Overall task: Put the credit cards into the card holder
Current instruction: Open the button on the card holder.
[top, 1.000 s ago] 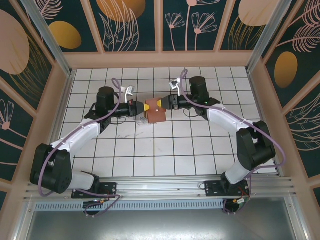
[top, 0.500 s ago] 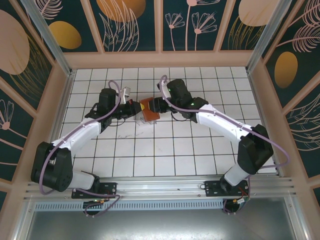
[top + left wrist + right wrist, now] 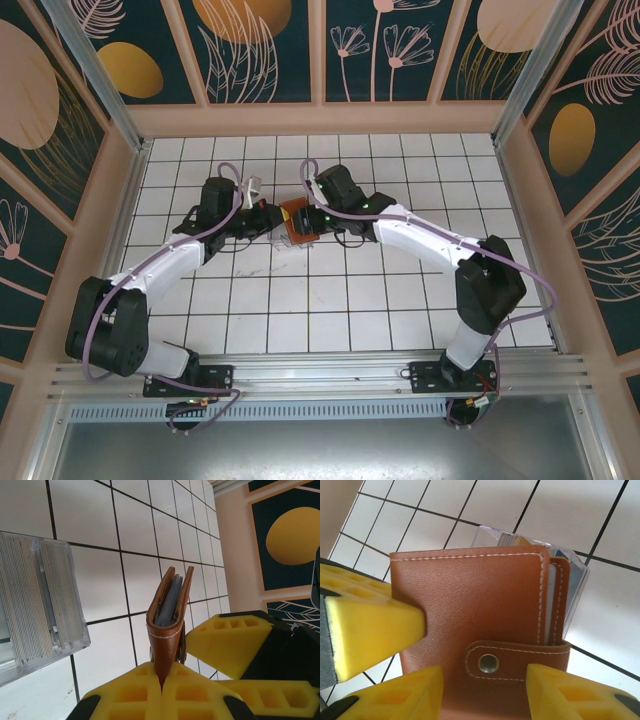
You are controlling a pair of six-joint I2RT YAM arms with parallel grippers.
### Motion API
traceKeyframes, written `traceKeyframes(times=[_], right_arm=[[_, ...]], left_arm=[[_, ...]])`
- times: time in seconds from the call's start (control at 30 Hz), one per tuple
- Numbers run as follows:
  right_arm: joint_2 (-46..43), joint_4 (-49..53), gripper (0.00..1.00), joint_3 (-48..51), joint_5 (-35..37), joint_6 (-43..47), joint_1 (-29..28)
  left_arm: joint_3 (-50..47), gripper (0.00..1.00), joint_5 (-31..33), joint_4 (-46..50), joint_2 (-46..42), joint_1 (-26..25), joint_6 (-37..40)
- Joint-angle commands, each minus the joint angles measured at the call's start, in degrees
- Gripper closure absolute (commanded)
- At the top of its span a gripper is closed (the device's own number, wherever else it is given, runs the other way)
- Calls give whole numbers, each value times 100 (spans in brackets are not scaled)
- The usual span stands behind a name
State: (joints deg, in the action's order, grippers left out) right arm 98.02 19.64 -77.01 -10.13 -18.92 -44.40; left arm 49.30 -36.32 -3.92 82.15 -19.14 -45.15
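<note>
The left pincer (image 3: 162,680) is clenched on the folded spine of the card holder (image 3: 167,620), gripping the reddish-brown wallet on edge with its mouth pointing away from the fingers. A ribbed clear case (image 3: 40,605) lies on the white-tiled worktop (image 3: 330,300) just left of and behind it. Plastic sleeves sit between the leather leaves, and from the right wrist a blue edge (image 3: 551,605) in the clear case peeps past the stitched flap. The right pincer (image 3: 485,680) faces the holder's front with its jaws spread wide on either side of the snap strap (image 3: 489,663). It cannot be told whether the snap is fastened. The cards are still in the clear case, so the work in hand looks like opening the wallet. That calls for the left grip to stay firm on the spine and a pull on the snap strap rather than the flap edge. The two pincers crowd each other at the holder and the clear case lies close beneath. Bare tile runs on all sides out to the wooden side walls (image 3: 112,200), with the most open room toward the arm bases.
</note>
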Motion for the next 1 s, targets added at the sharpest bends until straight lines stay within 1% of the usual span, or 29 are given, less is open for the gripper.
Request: traceKeyframes(times=[0.0, 0.1, 0.17, 0.2, 0.3, 0.37, 0.43, 0.53, 0.6, 0.67, 0.73, 0.83, 0.9, 0.93, 0.97], right_arm=[[146, 194, 56, -72, 242, -139, -51], [290, 507, 68, -375, 647, -103, -51], [284, 604, 73, -388, 983, -130, -38], [262, 569, 76, -346, 997, -113, -26], [196, 584, 88, -284, 1069, -82, 14], [118, 663, 96, -261, 1310, -95, 15], [4, 568, 100, -146, 1199, -102, 81], [-236, 388, 100, 106, 699, -208, 320], [-455, 329, 100, 326, 657, -277, 450], [-689, 218, 100, 614, 569, -322, 588], [-834, 194, 100, 833, 319, -321, 766], [-1046, 207, 100, 1136, -27, -263, 979], [-1165, 90, 100, 1360, -342, -279, 1118], [-1234, -13, 95, 1476, -605, -294, 1203], [-1339, -127, 79, 1586, -855, -326, 1272]], left_arm=[[226, 100, -339, -289, 120, -29, -98], [165, 100, -337, -433, 136, -29, -231], [128, 100, -422, -540, 152, -29, -302], [137, 100, -424, -496, 152, -29, -286], [75, 100, -282, -453, 82, -37, -235], [72, 100, -317, -496, 115, -30, -237], [97, 100, -329, -421, 169, -30, -197], [30, 100, -279, -487, 194, -29, -256], [83, 100, -378, -451, 260, -33, -197], [141, 100, -287, -214, 284, -30, 6], [131, 100, -220, -152, 300, -29, 47], [157, 100, -449, -269, 401, -37, -16], [193, 100, -490, -282, 425, -59, 40], [172, 100, -506, -329, 416, -79, 65], [159, 100, -553, -412, 416, -90, 29]])
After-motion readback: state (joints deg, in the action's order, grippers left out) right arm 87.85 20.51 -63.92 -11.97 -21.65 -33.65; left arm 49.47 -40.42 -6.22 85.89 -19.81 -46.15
